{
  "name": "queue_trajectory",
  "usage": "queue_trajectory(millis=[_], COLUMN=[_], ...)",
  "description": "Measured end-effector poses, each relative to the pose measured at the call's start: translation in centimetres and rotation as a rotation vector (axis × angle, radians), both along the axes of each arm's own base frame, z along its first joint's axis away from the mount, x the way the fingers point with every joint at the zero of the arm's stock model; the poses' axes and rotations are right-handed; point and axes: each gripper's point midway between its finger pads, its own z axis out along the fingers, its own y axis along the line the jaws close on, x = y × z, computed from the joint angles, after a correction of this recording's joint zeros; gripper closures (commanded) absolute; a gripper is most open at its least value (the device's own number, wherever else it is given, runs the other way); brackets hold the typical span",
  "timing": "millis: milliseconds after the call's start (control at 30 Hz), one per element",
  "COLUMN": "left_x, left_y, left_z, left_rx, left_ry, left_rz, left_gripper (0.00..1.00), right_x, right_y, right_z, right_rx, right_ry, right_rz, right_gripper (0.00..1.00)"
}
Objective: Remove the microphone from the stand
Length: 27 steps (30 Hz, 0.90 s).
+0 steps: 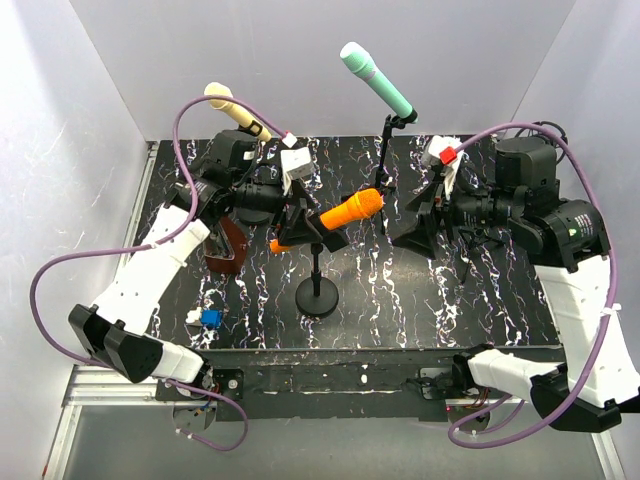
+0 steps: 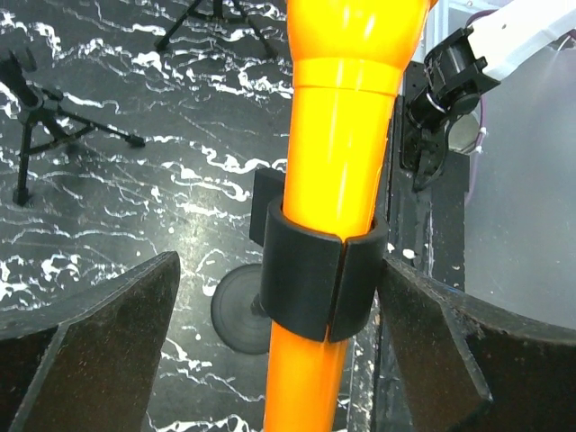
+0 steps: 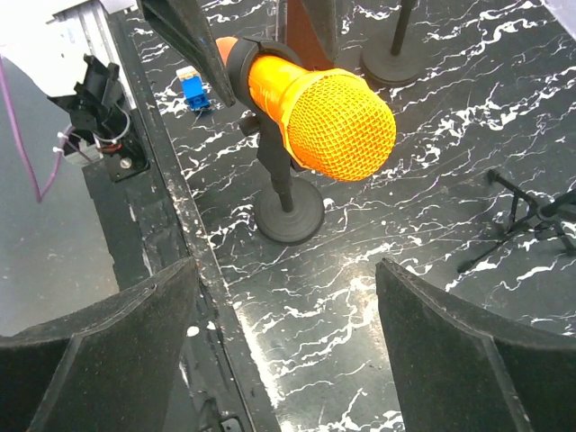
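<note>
removal not yet achieved: orange microphone point(image 1: 350, 211) sits in the clip point(image 2: 319, 283) of the stand point(image 1: 318, 297), mid-table. left gripper point(image 2: 279, 342) wide open astride the handle, gripping nothing. right gripper point(image 3: 283, 333) wide open, empty, apart. grasp and lift-out outstanding.

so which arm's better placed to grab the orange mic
Left, likely. The left gripper, open, has a finger on each side of the mic at the clip. The right gripper, also open, faces the head across a gap.

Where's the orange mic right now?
Top view, table centre: orange microphone sits clipped in its round-base stand, between the open fingers of the left tool.
</note>
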Motion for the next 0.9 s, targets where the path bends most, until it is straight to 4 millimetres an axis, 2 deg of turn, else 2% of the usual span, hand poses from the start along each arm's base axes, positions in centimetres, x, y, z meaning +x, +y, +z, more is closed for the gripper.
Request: queue_trajectory(millis=[133,267,500,800,900], left_x=[0.1,0.0,1.2,0.5,0.3], left_y=[-0.4,-0.4,-1.1,-1.1,-1.3], left_z=[-0.3,-1.0,0.9,0.8,0.9], left_rx=[-0.029,-0.035,-0.052,-0.026,-0.028], left_ry=[-0.013,-0.007,-0.018,-0.015,-0.014], left_rz=[-0.016,-0.007,-0.005,-0.034,-0.039], left_gripper=[0.10,0.11,0.16,0.03,0.02], right_x=[-0.2,-0.2,2.1,3.9,4.1], right_y=[-0.1,0.7,2.4,4.3,4.4], right_z=[-0.2,-0.7,-0.8,0.2,0.4], right_rx=[-0.013,-0.007,0.064,0.139,0.147], right_ry=[-0.021,0.014,-0.020,-0.043,-0.045], right_rz=[0.022,0.078,0.084,0.125,0.122], right_gripper=[0.13,0.13,0.10,0.13,0.10])
